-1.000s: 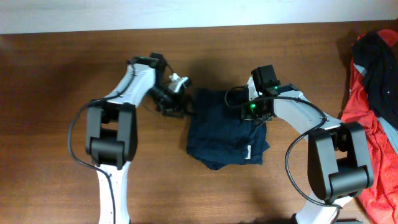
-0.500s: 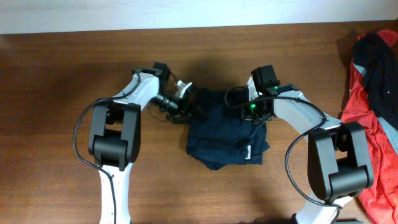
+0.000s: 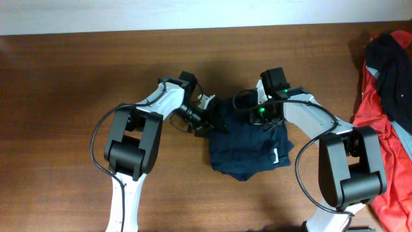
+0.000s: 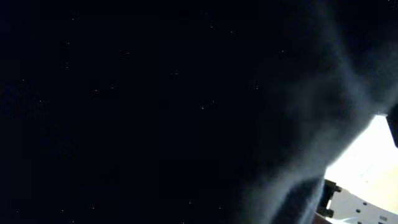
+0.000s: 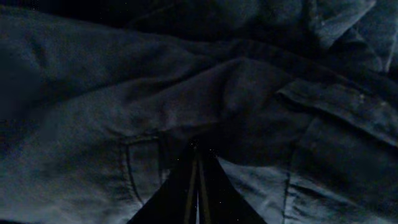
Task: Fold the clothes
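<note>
Softly crumpled mid-tabletop, the navy shorts [image 3: 248, 148] look light and limp, best pinched at the waistband corners; my right gripper [image 3: 261, 119] sits closed tight at their far edge, my left gripper [image 3: 207, 121] at their left edge, grip impossible to tell.

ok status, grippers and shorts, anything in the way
left gripper at shorts left edge, state unclear. right gripper shut, at their top edge. shorts rumpled. garment heap far right, apart.
</note>
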Robot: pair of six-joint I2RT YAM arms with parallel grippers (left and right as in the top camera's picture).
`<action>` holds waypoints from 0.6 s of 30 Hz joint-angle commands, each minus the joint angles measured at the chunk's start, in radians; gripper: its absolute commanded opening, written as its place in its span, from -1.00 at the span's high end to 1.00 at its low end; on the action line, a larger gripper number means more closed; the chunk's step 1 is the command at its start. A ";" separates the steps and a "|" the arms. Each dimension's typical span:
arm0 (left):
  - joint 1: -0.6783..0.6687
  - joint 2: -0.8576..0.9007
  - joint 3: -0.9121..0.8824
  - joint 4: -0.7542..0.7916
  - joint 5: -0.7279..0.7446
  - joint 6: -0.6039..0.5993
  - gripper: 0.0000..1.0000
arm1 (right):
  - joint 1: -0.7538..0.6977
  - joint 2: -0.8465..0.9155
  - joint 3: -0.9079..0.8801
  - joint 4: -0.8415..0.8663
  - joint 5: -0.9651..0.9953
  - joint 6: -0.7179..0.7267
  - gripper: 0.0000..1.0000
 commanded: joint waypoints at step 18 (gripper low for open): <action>0.035 0.016 -0.016 0.121 -0.208 -0.156 -0.15 | -0.002 -0.004 -0.003 0.023 -0.036 0.087 0.92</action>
